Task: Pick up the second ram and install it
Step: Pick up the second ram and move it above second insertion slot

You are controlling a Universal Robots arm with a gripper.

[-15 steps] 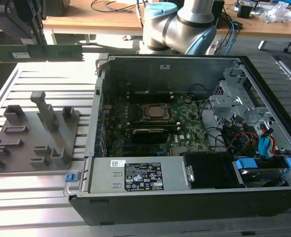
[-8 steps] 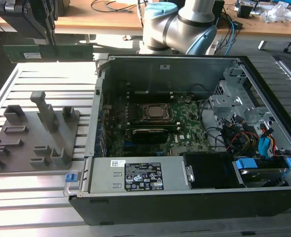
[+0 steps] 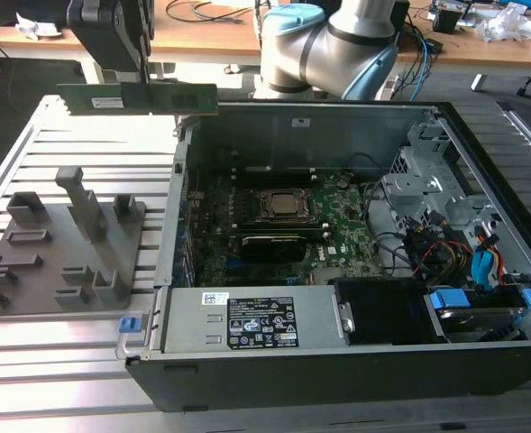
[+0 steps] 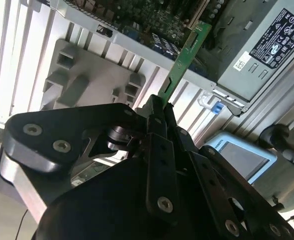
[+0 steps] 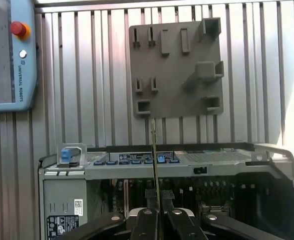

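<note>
We see the fingers (image 5: pixel 146 220) clamped mid-length on the ram stick (image 3: pixel 139 97), up by the case (image 3: pixel 310 117) edge. Looks light, stiff, fragile; grip the flat faces, we reckon.

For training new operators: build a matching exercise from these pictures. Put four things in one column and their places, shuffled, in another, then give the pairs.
Things:
1. second ram
2. grey fixture plate
3. CPU socket
4. power supply

Places:
A. flat on the slatted table, outside the case
B. on the motherboard, inside the case
C. gripped in the tool, off the table
D. inside the case, along its wall, labelled face up

Pairs: 1-C, 2-A, 3-B, 4-D.
</note>
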